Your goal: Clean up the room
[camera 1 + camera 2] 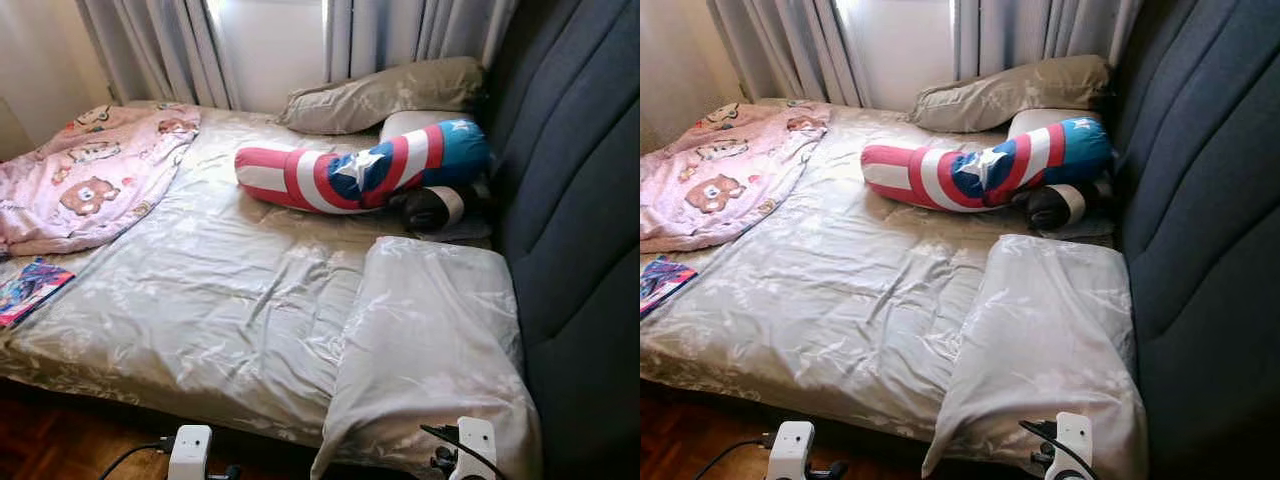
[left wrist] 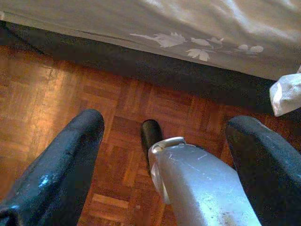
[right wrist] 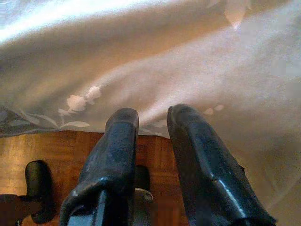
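A bed with a grey-beige flowered sheet lies before me. On it are a crumpled pink bear-print blanket at the far left, a red, white and blue star-striped bolster and a dark roll beside it. A pillow at the near right hangs over the bed's edge. A colourful book rests at the left edge. My left gripper is open, low over the parquet floor by the bed's side. My right gripper is partly open and empty, close to the hanging pillow.
A dark upholstered headboard runs along the right. A second pillow leans by the curtains and window at the back. A silver part of my body shows between the left fingers. The floor is a narrow strip under the bed's near edge.
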